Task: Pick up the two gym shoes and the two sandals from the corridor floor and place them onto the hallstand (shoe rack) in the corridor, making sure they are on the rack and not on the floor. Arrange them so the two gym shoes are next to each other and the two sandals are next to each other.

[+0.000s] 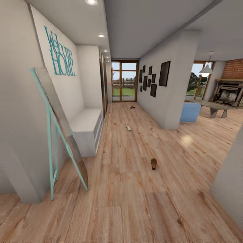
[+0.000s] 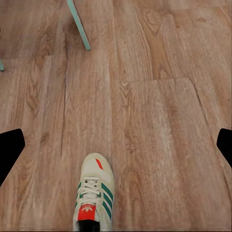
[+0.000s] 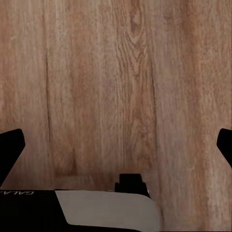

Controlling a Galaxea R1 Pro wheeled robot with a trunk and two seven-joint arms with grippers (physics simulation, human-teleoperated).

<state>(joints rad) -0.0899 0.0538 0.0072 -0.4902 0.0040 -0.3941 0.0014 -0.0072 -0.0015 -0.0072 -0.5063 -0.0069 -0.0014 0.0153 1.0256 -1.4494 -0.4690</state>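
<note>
A sandal (image 1: 154, 163) lies at one o'clock on the floor (image 1: 128, 202); a sneaker (image 2: 93, 195) sits under the spread left claw (image 2: 116, 147); the right claw (image 3: 116, 145) is spread too.

wall sign (image 1: 61, 53): teal cut-out letters on the white corridor wall, reads "Welcome" over "HOME", pretty easy to make out
robot body (image 3: 29, 203): white lettering on the black part in the right wrist view, shows upside down, I can get "GALA" and then it's cut off
gym shoe (image 2: 93, 194): red tongue tab has a small white logo, too tiny to read
</note>
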